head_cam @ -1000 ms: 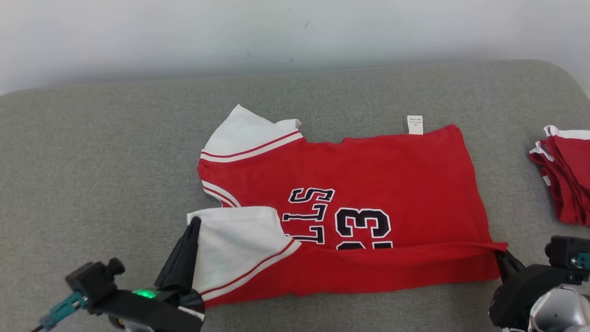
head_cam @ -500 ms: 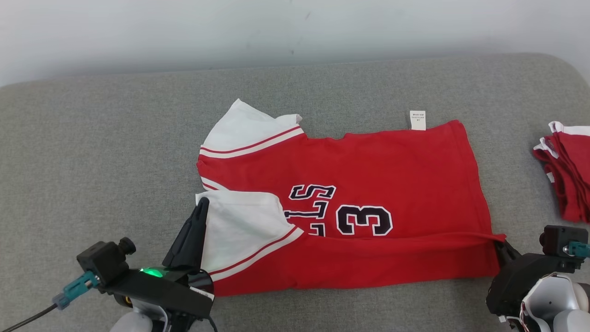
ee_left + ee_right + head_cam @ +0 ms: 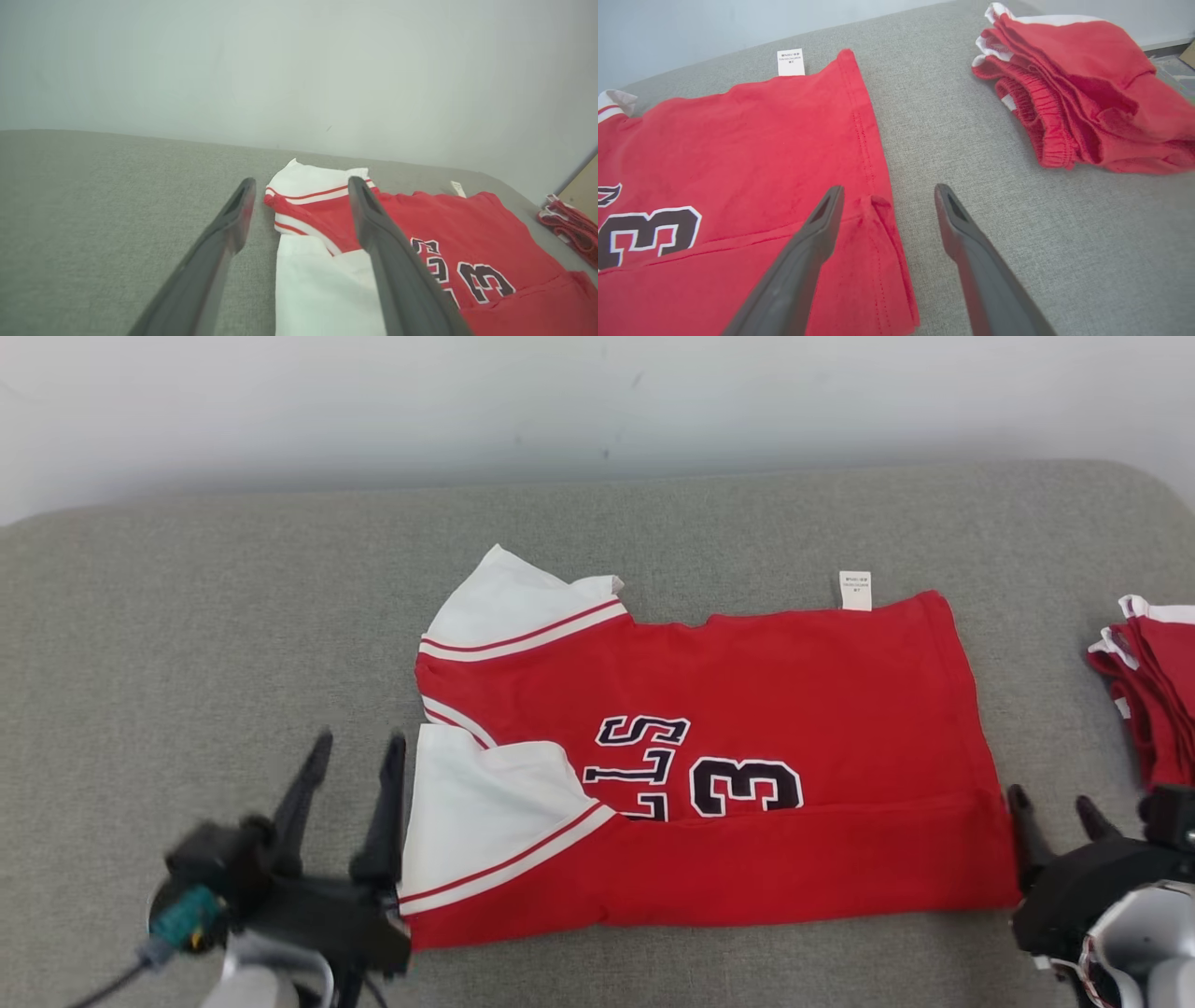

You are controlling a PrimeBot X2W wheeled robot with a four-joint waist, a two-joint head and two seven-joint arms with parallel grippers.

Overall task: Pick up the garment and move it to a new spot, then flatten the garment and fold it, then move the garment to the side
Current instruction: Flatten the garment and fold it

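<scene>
l gripper (image 3: 359,739) & r gripper (image 3: 1049,797) both spread, empty — jersey (image 3: 747,691) looks soft, light, floppy — i'd pinch near-edge corners

A garment (image 3: 747,709) lies spread in the middle of a padded surface (image 3: 187,616), with a wall (image 3: 560,392) behind it. Its near long edge is folded over onto its body. A pile of folded clothes (image 3: 1158,691) sits well apart to its right. The left gripper (image 3: 359,739) is just beside its near-left sleeve, and the right gripper (image 3: 1050,798) is just beside its near-right corner.
</scene>
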